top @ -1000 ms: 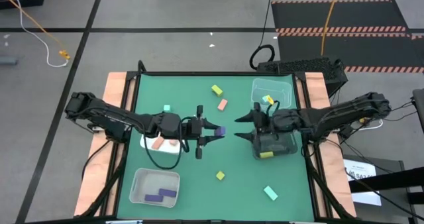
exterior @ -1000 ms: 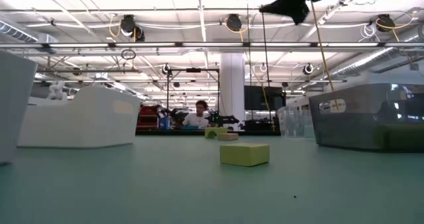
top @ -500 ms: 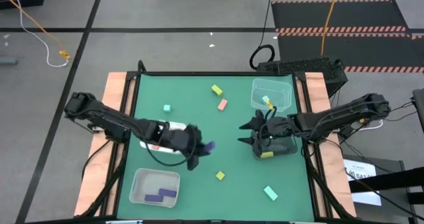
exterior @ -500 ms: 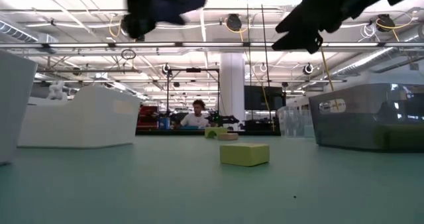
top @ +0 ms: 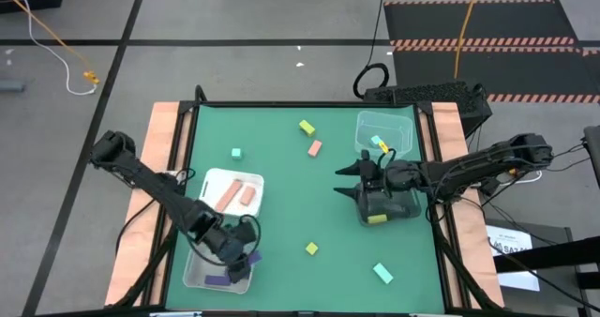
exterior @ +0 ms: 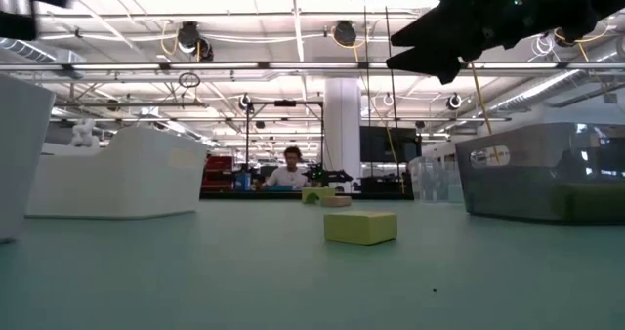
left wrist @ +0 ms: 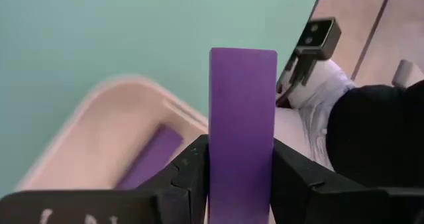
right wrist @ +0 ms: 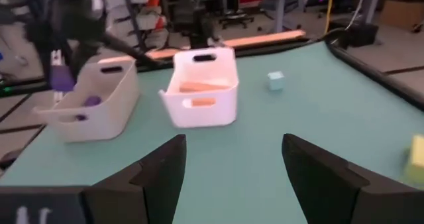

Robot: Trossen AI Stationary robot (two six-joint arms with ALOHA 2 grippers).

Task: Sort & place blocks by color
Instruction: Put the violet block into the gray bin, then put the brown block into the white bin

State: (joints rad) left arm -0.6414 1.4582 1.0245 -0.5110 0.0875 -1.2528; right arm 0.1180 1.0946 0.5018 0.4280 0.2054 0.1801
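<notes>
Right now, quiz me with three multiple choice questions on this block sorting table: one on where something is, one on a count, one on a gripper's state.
1. Where is the left gripper?
A. over the tray with purple blocks
B. over the dark bin
C. off the table

2. How many salmon pink blocks lie in the white tray?
A. none
B. two
C. four

3. What is the right gripper doing?
A. gripping a yellow block
B. open and empty
C. gripping a mint block

Answers:
1. A: the high view shows it above that tray.
2. B: two pink bars lie side by side.
3. B: the right wrist view shows spread fingers with nothing between.
</notes>
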